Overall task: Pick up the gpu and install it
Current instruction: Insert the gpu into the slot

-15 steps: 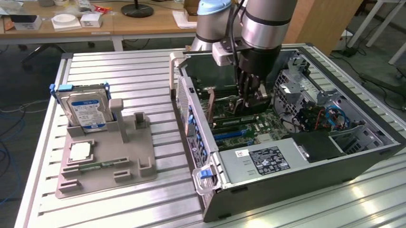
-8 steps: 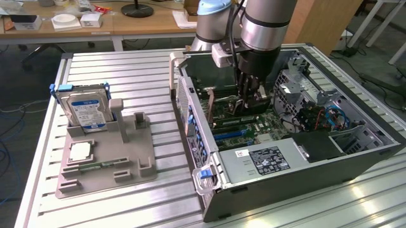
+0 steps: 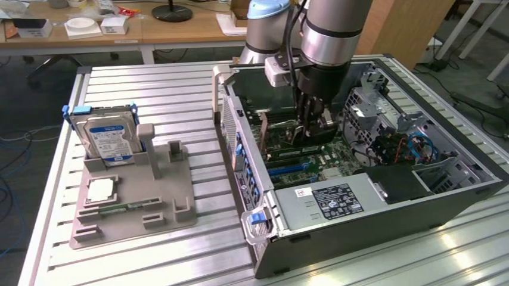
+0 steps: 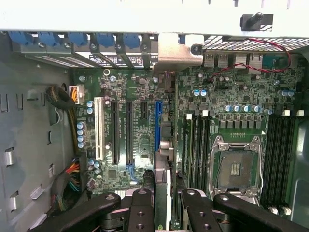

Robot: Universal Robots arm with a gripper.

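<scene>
My gripper reaches down inside the open computer case, above the motherboard. It is shut on the gpu, a thin dark card seen edge-on between the black fingers. The card runs along the blue expansion slot. Its metal bracket sits clear of the case's rear slot openings. In the exterior view the gpu stands upright under the gripper, low over the board. I cannot tell whether its edge is seated in the slot.
A grey fixture tray on the exterior view's left holds a hard drive, a processor and a green memory stick. Inside the case are the power supply, an open processor socket, memory slots and cable bundles.
</scene>
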